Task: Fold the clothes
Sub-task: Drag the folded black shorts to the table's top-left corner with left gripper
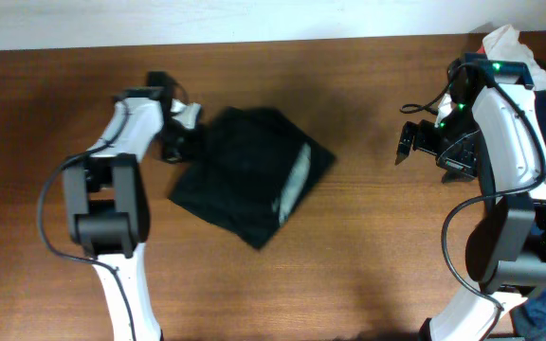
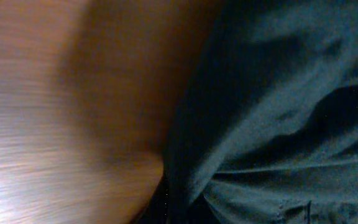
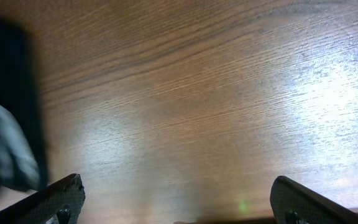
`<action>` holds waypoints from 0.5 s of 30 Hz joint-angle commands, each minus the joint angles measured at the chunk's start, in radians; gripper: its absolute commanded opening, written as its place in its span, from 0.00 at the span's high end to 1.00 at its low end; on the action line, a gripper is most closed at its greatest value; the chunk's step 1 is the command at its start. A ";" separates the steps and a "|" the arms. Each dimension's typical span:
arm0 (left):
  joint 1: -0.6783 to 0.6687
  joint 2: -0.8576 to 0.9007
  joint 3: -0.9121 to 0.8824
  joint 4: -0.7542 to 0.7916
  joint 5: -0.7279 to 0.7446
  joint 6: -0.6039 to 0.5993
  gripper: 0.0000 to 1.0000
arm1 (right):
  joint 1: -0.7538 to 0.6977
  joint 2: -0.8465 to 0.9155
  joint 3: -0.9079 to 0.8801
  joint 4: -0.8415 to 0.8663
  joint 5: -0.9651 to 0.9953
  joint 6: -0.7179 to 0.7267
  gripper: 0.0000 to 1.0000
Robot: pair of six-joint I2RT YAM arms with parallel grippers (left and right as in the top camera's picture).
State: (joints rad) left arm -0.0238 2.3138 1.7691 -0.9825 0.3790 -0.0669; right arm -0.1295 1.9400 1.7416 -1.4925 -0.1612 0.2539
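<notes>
**Left arm is right at the cloth**

The black cloth (image 1: pixel 245 175) lies slanted on the surface (image 1: pixel 368 275), left of the middle. The left gripper (image 1: pixel 180 140) is at its upper left corner, and it is pinching the cloth. The right gripper (image 1: pixel 408 144) is well apart on the right side, wide open and holding nothing. The cloth lies to its left.

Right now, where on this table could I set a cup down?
Widest bare wood: between the black garment and the right gripper, and along the near edge of the table. Crowded: the garment's left edge, where the left gripper sits against it, and the far right corner by the white cloth.
</notes>
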 commanded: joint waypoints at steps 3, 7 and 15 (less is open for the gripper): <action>0.370 0.043 -0.013 0.103 -0.271 -0.409 0.99 | -0.002 -0.016 0.014 -0.025 0.008 0.002 0.01; 0.664 0.043 -0.013 0.140 -0.209 -0.626 0.96 | -0.002 -0.016 0.014 -0.031 0.008 0.002 0.01; 0.767 0.043 -0.013 0.299 0.150 -0.868 0.85 | -0.002 -0.016 0.014 -0.030 -0.001 0.003 0.01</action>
State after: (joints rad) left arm 0.7963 2.3352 1.7676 -0.6872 0.4503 -0.7918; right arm -0.1295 1.9400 1.7416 -1.5181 -0.1616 0.2546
